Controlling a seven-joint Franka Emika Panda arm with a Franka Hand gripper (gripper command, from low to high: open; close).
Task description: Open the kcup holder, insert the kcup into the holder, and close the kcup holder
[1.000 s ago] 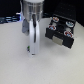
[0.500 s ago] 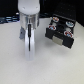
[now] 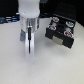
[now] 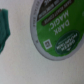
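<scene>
Both views are showing up blurred and coarse. In the exterior view, the white robot arm (image 3: 28, 10) is running off the top edge, so its upper links are not showing, and its pale, rounded gripper (image 3: 29, 50) is smearing into the white table (image 3: 55, 70), leaving it unclear whether the jaws are gaping or closed. The small white pod with the green top (image 4: 56, 29) is too close to the wrist camera and is being cut off by the picture's edges. A dark green shape (image 4: 6, 29) is getting clipped by the edge, unidentifiable. The black boxy drawer unit (image 3: 61, 31) is holding pods too small to make out.
</scene>
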